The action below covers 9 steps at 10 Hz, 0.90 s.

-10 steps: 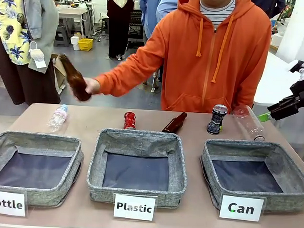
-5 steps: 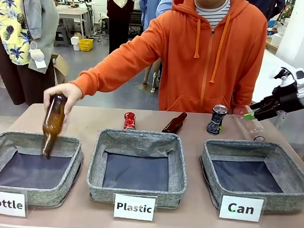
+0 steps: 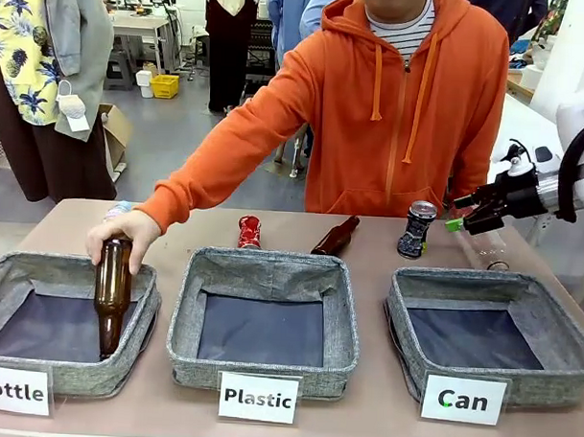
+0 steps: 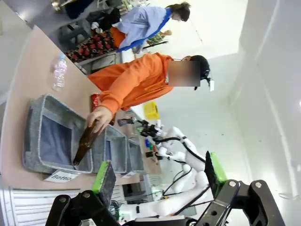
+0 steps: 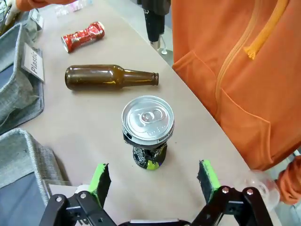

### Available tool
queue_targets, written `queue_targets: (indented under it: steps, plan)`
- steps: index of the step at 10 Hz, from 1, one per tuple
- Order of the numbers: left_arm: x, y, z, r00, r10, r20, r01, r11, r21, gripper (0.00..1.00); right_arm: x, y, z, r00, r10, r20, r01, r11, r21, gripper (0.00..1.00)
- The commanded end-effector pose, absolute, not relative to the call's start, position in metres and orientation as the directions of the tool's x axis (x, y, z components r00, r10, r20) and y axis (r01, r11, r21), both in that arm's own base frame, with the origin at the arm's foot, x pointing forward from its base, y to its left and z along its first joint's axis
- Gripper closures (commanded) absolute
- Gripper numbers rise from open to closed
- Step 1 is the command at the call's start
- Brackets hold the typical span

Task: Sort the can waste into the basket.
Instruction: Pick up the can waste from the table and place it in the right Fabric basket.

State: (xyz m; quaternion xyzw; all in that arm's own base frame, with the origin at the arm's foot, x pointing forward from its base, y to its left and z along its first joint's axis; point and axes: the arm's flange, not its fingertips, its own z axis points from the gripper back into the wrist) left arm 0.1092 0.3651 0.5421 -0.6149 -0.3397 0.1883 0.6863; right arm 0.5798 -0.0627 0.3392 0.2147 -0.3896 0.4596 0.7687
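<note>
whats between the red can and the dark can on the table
A brown glass bottle lies on its side between the red can and the dark can. Both the front view and the right wrist view show it.

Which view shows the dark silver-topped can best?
The right wrist view: the dark can stands upright, framed between the right hand's open fingers, silver top in full view. The front view shows it small, side-on, beyond the Can basket. In the left wrist view it is too distant to make out.
</note>
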Motion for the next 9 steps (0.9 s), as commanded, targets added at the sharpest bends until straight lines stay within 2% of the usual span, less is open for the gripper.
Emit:
queue_targets:
  steps: [1,3,6,9]
  plan:
    - [0.105,0.371,0.536,0.727,0.651,0.217,0.171,0.134,-0.976,0.0,0.593,-0.063,0.322,0.212,0.524,0.825,-0.892,0.448,-0.055,0.0]
    - [0.132,0.345,0.527,0.793,0.579,0.19,0.134,0.139,-0.981,0.0,0.599,-0.054,0.31,0.211,0.512,0.833,-0.899,0.435,-0.039,0.0]
    - [0.172,0.284,0.507,0.883,0.433,0.18,0.069,0.259,-0.963,0.0,0.607,-0.045,0.296,0.223,0.487,0.845,-0.896,0.443,-0.019,0.0]
    - [0.175,0.276,0.506,0.889,0.421,0.181,0.064,0.278,-0.958,0.0,0.612,-0.034,0.287,0.224,0.463,0.858,-0.908,0.419,0.011,0.0]
